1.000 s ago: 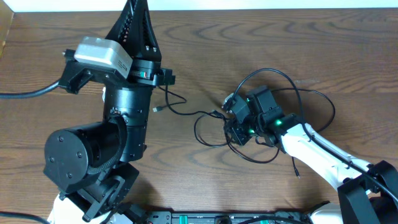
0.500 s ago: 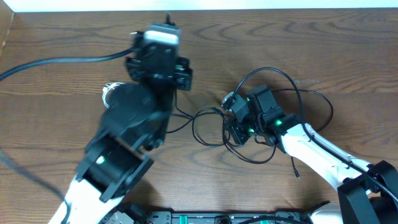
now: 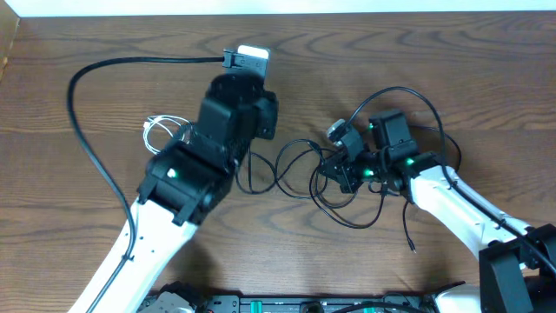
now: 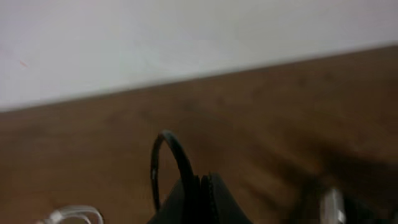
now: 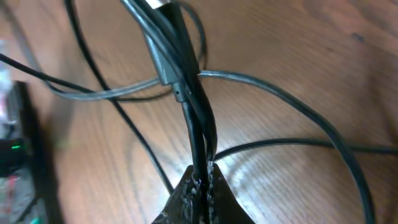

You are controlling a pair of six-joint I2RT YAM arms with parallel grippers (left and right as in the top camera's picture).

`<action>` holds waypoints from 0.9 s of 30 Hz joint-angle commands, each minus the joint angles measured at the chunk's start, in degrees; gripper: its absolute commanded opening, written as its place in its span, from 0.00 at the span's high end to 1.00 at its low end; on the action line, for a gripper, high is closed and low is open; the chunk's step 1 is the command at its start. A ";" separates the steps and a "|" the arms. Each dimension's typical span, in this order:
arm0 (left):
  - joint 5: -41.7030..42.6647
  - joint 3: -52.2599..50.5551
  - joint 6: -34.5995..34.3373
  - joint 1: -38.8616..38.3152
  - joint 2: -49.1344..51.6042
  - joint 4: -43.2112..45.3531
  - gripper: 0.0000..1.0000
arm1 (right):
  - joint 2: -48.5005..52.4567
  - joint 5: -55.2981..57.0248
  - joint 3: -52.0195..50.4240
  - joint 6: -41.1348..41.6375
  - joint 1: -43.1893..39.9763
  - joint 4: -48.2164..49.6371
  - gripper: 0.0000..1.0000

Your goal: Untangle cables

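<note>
Right gripper (image 5: 202,182): fingers pressed together, pinching strands of the black cable (image 5: 194,118), which rise from the tips.
Left gripper (image 4: 200,198): fingers pressed together on a loop of the same cable; view blurred.
Black cable: tangled loops on the table (image 3: 347,52), between the arms.
White cable (image 3: 161,130): small coil on the table, just beside the left arm.

Black cable (image 5: 193,124) loops clutter the gap between left arm (image 3: 187,174) and right arm (image 3: 452,200); I find open counter (image 3: 486,61) top right.
</note>
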 commanded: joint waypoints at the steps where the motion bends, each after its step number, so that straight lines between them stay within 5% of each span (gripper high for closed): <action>1: 18.51 0.76 -2.12 3.08 2.43 -2.51 0.87 | 0.13 -7.26 -0.07 -2.03 -0.55 -0.04 0.99; 6: 36.83 0.76 5.40 4.15 8.00 -7.28 0.69 | 0.13 -7.50 -0.07 -1.53 -0.57 -0.07 0.99; 12: 39.58 0.76 16.68 4.09 14.75 -16.00 0.51 | 0.13 -7.54 -0.07 0.66 -1.53 -0.55 0.99; 25: 39.21 0.55 26.84 4.85 19.67 -17.79 0.43 | 0.13 -15.69 -0.07 -0.13 -4.48 -0.87 0.99; 27: 39.21 0.55 26.91 4.85 20.44 -17.79 0.55 | 0.13 -16.87 -0.07 -1.22 -4.48 -0.90 0.99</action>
